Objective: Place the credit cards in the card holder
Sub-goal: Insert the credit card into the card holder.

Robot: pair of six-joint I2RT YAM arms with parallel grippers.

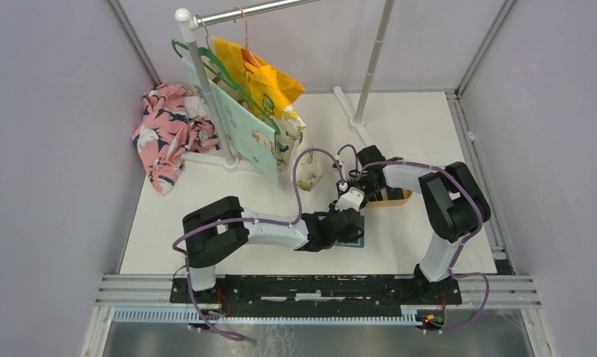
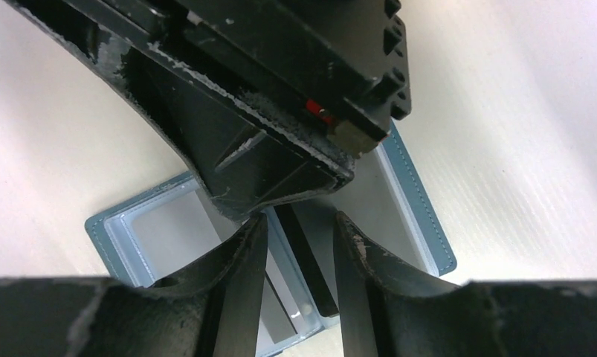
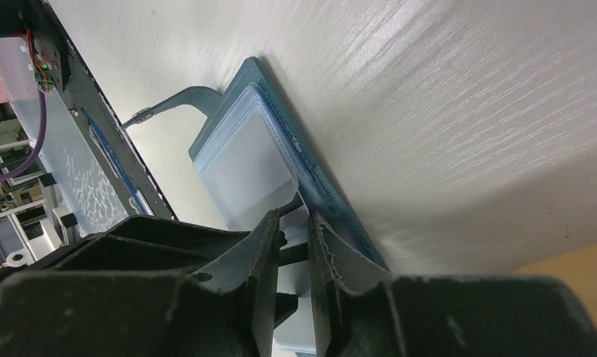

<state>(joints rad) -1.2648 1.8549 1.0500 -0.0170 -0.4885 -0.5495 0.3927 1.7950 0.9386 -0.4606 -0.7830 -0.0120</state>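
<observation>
The left gripper (image 2: 300, 223) stands parted astride the credit card (image 2: 308, 262), the right gripper's (image 3: 294, 223) hold unclear; seat it squarely in the card holder (image 2: 421, 216).

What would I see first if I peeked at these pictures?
The left pincer and the right pincer meet near the front of the table, both over a little blue card holder. Behind them a yellow shirt hangs on a rack, with a pink flowery cloth heaped beside it.
</observation>
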